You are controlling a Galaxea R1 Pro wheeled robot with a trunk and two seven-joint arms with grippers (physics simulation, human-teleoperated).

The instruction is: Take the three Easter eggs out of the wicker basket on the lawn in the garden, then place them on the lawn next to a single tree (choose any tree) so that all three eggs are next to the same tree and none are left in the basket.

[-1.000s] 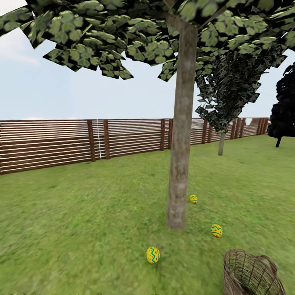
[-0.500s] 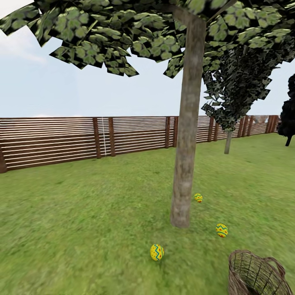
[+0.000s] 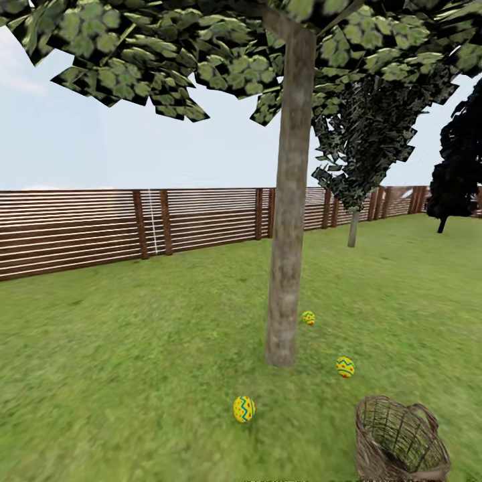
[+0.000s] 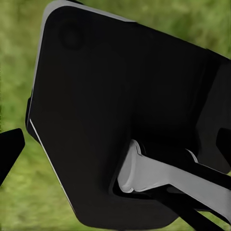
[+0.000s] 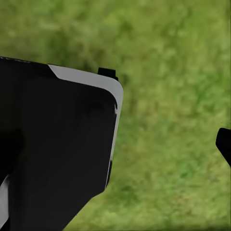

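Three Easter eggs lie on the lawn (image 3: pixel 134 375) around the foot of the tree (image 3: pixel 284 268): one egg (image 3: pixel 244 409) in front of the trunk, one egg (image 3: pixel 345 367) to its right, one egg (image 3: pixel 308 318) just behind and right of it. The wicker basket (image 3: pixel 399 445) stands on the grass at the lower right, and the part of its inside that shows holds nothing. My left gripper (image 4: pixel 115 154) and right gripper (image 5: pixel 115 144) hang over grass. One dark fingertip (image 4: pixel 10 149) sits at the edge of the left wrist view and another fingertip (image 5: pixel 224 144) at the edge of the right one, with nothing held.
A brown slat fence (image 3: pixel 100 227) closes the garden behind the tree. A second leafy tree (image 3: pixel 353 227) stands farther back on the right, and a dark cypress (image 3: pixel 458 174) at the far right. A black part of the robot (image 4: pixel 120 120) covers much of both wrist views.
The head view has swung left, then back right, so the whole picture shifted and more of the basket shows. The eggs, basket and tree keep their places relative to one another.
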